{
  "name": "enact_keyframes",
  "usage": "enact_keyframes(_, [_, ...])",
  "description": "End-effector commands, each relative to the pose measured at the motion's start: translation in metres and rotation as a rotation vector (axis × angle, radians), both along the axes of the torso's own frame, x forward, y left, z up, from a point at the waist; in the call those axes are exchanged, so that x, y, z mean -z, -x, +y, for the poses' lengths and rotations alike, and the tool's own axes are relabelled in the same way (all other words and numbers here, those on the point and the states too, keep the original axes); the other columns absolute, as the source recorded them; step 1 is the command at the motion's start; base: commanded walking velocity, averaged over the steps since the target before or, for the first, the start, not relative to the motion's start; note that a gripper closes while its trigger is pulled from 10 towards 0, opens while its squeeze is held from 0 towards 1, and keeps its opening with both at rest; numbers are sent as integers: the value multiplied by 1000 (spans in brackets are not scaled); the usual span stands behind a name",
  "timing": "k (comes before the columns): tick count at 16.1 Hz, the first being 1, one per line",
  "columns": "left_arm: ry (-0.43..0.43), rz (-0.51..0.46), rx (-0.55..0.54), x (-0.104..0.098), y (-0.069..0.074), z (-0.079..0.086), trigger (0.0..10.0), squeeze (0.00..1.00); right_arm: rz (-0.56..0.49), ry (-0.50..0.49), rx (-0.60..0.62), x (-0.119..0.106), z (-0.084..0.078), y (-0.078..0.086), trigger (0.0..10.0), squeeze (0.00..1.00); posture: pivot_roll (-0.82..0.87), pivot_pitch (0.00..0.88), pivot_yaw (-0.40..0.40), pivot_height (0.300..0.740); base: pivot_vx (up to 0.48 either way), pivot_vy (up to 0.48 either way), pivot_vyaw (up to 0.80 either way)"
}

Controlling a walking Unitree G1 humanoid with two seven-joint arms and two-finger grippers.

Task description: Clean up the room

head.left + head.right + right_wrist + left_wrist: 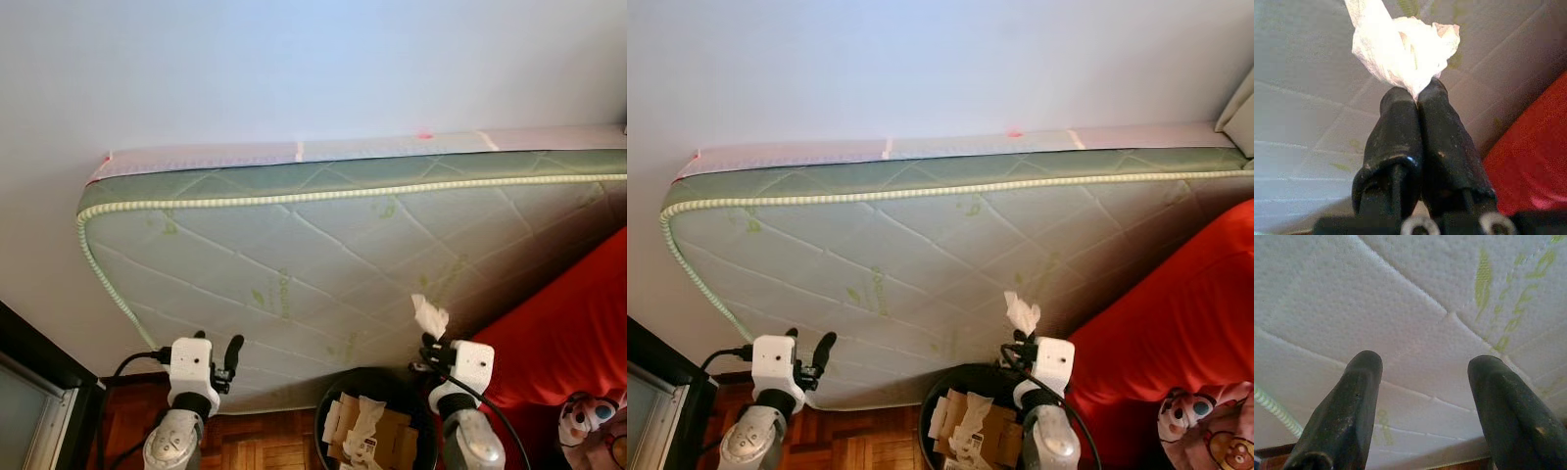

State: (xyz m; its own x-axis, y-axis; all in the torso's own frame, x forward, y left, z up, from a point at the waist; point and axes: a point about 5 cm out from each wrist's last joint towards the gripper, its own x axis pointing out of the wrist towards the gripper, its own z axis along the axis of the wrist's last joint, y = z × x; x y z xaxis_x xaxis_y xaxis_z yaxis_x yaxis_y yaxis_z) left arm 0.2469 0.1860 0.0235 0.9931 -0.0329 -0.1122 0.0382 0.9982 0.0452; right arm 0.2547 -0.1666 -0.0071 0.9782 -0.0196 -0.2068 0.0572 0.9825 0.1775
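My right gripper (431, 338) is shut on a crumpled white tissue (429, 315), held up just above the far rim of a black trash bin (333, 394). In the right wrist view the tissue (1403, 44) sticks out from the closed fingertips (1418, 98). The bin holds cardboard pieces (343, 416) and crumpled paper (364, 419). My left gripper (223, 354) is raised to the left of the bin, open and holding nothing; in the left wrist view its fingers (1352, 401) point at the mattress.
A pale green quilted mattress (323, 255) leans against the white wall behind both grippers. A red sofa or cushion (568, 333) is on the right with a soft toy (588, 426) at its foot. Wooden floor (255, 441) lies below; a dark frame (39, 377) stands at left.
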Motion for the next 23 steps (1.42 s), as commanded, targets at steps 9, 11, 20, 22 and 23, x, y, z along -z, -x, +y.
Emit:
enact_keyframes(9, [6,22,-8,1,2,-3,10000,0,22,21,-1,1,2,2,10000,0,78,58,-60,698,0,0,0])
enact_keyframes(11, [8,23,-10,1,1,-4,10000,0,55,27,-8,3,2,1,10000,0,77,67,-64,698,0,0,0])
enact_keyframes(20, [17,28,-25,3,1,-5,10000,0,84,27,-25,8,0,3,10000,0,80,86,-77,678,0,0,0])
enact_keyframes(22, [17,27,-27,3,1,-5,10000,0,87,22,-39,8,2,2,10000,0,81,91,-78,678,0,0,0])
enact_keyframes(23, [16,28,-28,3,1,-4,10000,0,87,21,-40,8,3,2,10000,0,81,91,-77,678,0,0,0])
